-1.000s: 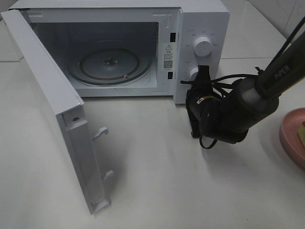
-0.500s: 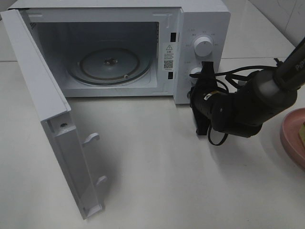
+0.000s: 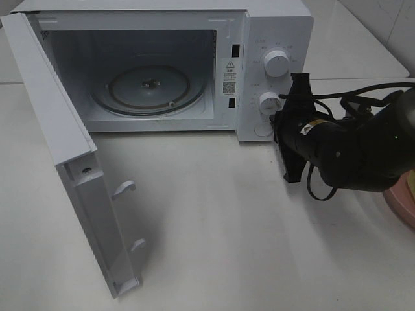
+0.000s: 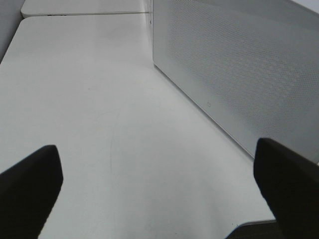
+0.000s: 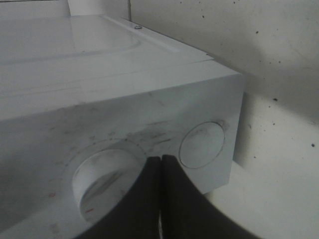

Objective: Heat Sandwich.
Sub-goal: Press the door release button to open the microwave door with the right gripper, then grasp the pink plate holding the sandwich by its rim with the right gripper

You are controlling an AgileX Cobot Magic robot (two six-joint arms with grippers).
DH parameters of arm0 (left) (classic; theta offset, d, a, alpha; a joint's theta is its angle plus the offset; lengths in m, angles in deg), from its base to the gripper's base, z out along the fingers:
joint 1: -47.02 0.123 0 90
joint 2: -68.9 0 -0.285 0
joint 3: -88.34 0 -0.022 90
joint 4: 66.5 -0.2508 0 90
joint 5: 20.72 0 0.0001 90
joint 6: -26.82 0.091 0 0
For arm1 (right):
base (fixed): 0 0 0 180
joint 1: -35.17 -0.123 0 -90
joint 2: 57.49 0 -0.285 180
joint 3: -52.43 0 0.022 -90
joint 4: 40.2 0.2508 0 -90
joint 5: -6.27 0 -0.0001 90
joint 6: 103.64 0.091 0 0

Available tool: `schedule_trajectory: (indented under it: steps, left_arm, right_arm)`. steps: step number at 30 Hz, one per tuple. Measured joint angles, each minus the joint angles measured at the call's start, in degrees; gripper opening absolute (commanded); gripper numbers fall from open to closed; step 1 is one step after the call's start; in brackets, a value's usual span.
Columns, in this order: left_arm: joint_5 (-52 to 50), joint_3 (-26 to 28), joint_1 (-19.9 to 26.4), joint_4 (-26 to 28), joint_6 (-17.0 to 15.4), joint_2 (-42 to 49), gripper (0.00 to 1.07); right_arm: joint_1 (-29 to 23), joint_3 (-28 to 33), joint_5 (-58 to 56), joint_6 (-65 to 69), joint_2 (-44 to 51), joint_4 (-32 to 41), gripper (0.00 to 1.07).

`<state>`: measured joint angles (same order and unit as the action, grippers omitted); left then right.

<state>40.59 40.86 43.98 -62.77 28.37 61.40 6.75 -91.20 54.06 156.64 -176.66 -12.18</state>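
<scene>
The sandwich is out of view. Only a sliver of the pink plate (image 3: 403, 210) shows at the right edge, behind my right arm. The white microwave (image 3: 272, 26) stands open, with its glass turntable (image 3: 149, 87) bare. My right gripper (image 3: 279, 126) is shut on nothing and sits just in front of the control panel, by the lower knob (image 3: 269, 102). In the right wrist view its closed fingers (image 5: 144, 199) point at that knob (image 5: 102, 174) and a round button (image 5: 202, 144). My left gripper (image 4: 159, 189) is open and empty over the table, beside a white perforated microwave panel (image 4: 239, 74).
The microwave door (image 3: 58, 129) swings out far to the left front, with its latch hooks (image 3: 123, 188) sticking out. The upper knob (image 3: 277, 63) sits above the lower one. The white table (image 3: 214, 246) lies bare in front of the microwave.
My right arm has moved right and slightly up along the control panel, away from the oven opening. The door swung a little further open, then stopped.
</scene>
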Motion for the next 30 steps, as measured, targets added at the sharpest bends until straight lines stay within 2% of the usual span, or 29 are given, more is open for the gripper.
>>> schedule_trajectory:
  steps: [12, 18, 28, 30]
  left_arm:
    - [0.0, 0.0, 0.0, 0.0, 0.0, 0.0, 1.0]
    - [0.0, 0.0, 0.0, 0.0, 0.0, 0.0, 1.0]
    - [0.0, 0.0, 0.0, 0.0, 0.0, 0.0, 1.0]
    - [0.0, 0.0, 0.0, 0.0, 0.0, 0.0, 1.0]
  right_arm:
    - [0.0, 7.62, -6.47, -4.07, 10.26, -0.86, 0.01]
    - [0.0, 7.91, -13.46, -10.49, 14.21, -0.86, 0.03]
    - [0.0, 7.96, -28.76, -32.89, 19.71, -0.92, 0.04]
    - [0.0, 7.96, -33.23, -41.25, 20.8, -0.97, 0.04]
